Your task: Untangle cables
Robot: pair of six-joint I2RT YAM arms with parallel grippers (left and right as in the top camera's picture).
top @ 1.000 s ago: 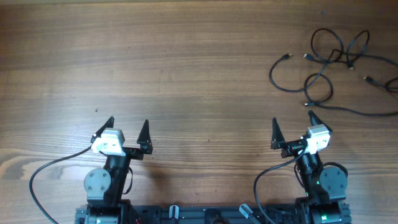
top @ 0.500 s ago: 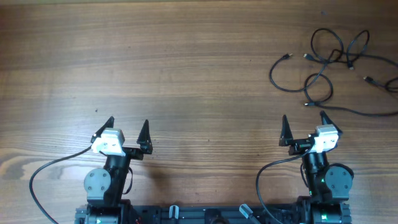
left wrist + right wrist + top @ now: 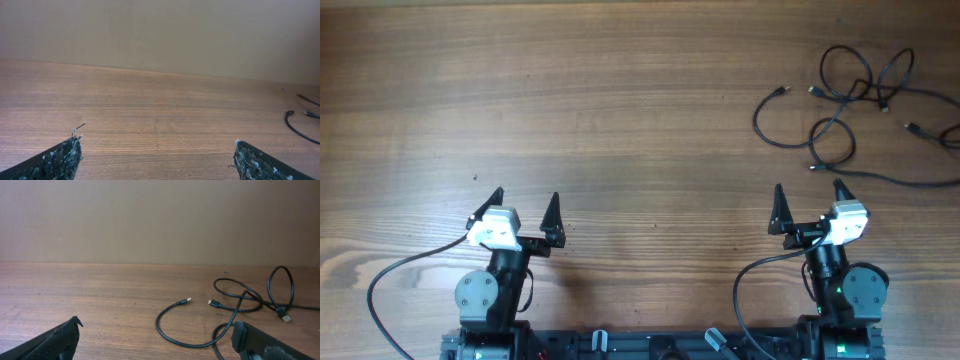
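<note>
Left gripper (image 3: 526, 205) and right gripper (image 3: 808, 195) are both wide open and hold nothing. The cables (image 3: 868, 90) lie in loose loops on the table (image 3: 620, 120), ahead of the right gripper, not touching it.

Cables overhead: the cables (image 3: 866, 88) run off the right edge, so I cannot see their far stretches.
Cables, left wrist view: only a bend and two short bits show at the right edge.
Cables, right wrist view: one strand passes behind a finger (image 3: 262, 342) of my right gripper (image 3: 156, 324).
Plug ends (image 3: 781, 91): too small overhead to tell apart.
Fingers: the bottom edge cuts off my left gripper (image 3: 156, 141) and my right gripper alike.
</note>
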